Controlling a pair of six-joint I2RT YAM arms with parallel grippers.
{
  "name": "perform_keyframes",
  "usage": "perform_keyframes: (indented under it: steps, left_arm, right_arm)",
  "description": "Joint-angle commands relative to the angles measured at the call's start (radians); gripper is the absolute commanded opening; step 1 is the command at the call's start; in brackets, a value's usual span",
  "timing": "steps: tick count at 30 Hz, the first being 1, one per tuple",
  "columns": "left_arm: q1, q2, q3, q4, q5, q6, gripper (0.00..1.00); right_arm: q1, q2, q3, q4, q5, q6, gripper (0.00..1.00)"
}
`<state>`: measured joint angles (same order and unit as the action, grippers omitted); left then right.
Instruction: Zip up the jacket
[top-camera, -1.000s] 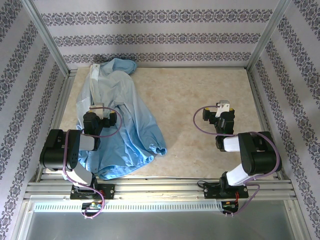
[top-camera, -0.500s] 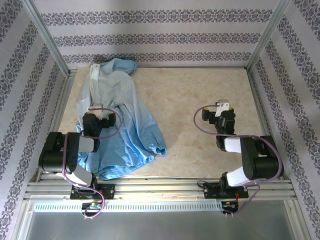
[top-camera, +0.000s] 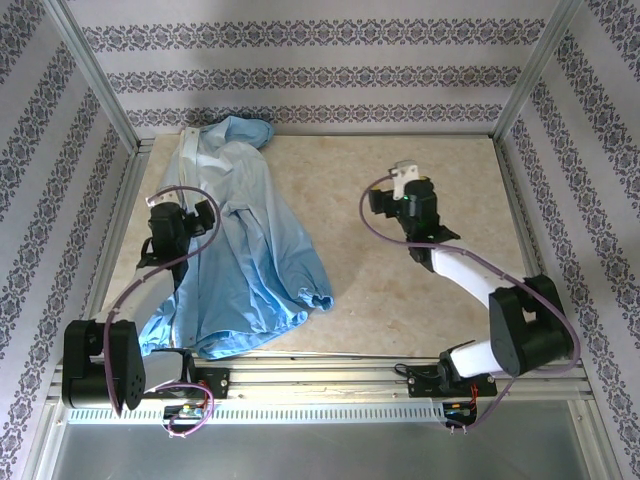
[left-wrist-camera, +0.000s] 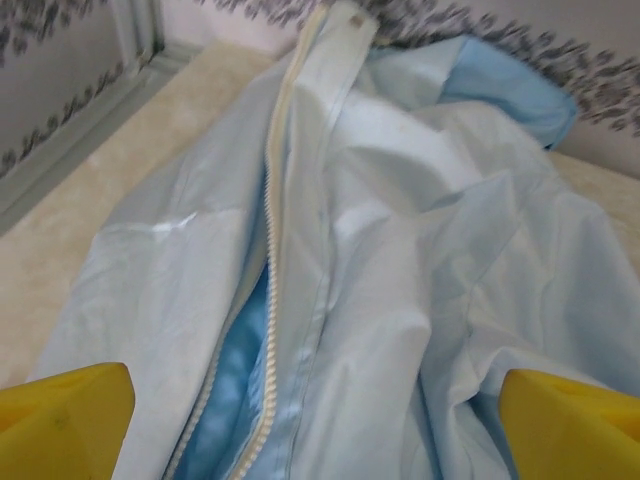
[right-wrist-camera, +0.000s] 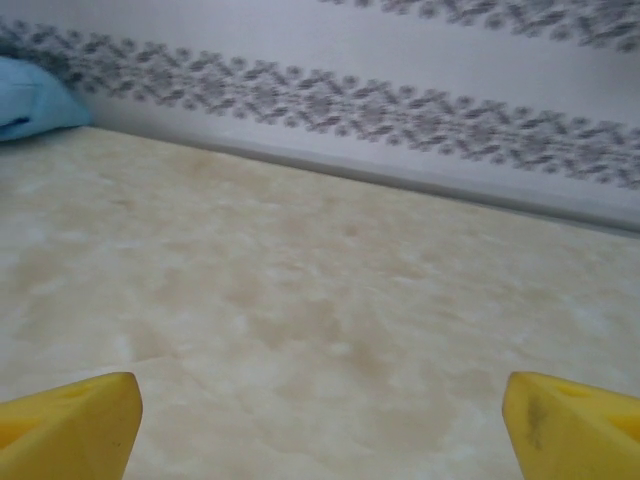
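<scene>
The light-blue jacket (top-camera: 255, 240) lies crumpled along the left side of the table, hood toward the back wall. In the left wrist view its pale zipper strip (left-wrist-camera: 272, 215) runs from the collar down the front. Low in that view the two rows of teeth part and brighter blue lining (left-wrist-camera: 240, 375) shows between them. My left gripper (top-camera: 182, 210) hovers over the jacket's left part, open, its yellow fingertips (left-wrist-camera: 62, 420) wide apart above the fabric (left-wrist-camera: 400, 300). My right gripper (top-camera: 400, 190) is open over bare table (right-wrist-camera: 320, 300), right of the jacket.
Patterned walls and metal frame rails (top-camera: 120, 215) close the table in on the left, back and right. The beige tabletop (top-camera: 420, 290) spreads to the right of the jacket. The hood's edge (right-wrist-camera: 30, 100) shows at the far left of the right wrist view.
The left arm has stretched forward along the jacket's left side. The right arm has reached forward and left toward the table's middle. Both grippers stay open.
</scene>
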<state>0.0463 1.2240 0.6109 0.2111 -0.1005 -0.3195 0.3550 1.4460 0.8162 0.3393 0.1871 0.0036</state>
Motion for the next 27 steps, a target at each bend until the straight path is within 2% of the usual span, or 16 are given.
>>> perform_keyframes:
  steps: [1,5,8,12,14,20,27]
  left_arm:
    - [0.032,0.038,0.054,-0.341,-0.012,-0.152,0.93]
    - [0.052,0.106,0.085,-0.425,0.055,-0.167,0.93]
    - [0.058,0.159,0.101,-0.464,0.105,-0.168,0.93]
    - [0.058,0.219,0.103,-0.459,0.205,-0.177,0.85]
    - [0.058,0.25,0.101,-0.444,0.261,-0.187,0.78]
    - [0.043,0.374,0.124,-0.418,0.392,-0.212,0.6]
    - [-0.101,0.495,0.201,-0.397,0.413,-0.25,0.49]
  right_arm:
    - [0.089,0.106,0.1,-0.219,-0.028,0.128,0.87]
    - [0.254,0.298,0.294,-0.386,-0.029,0.199,0.86]
    - [0.373,0.423,0.418,-0.438,-0.046,0.214,0.86]
    - [0.481,0.557,0.543,-0.457,-0.105,0.241,0.85]
    - [0.513,0.615,0.594,-0.477,-0.133,0.248,0.83]
    - [0.534,0.68,0.597,-0.492,-0.138,0.295,0.77]
    - [0.472,0.649,0.472,-0.504,-0.142,0.354,0.48]
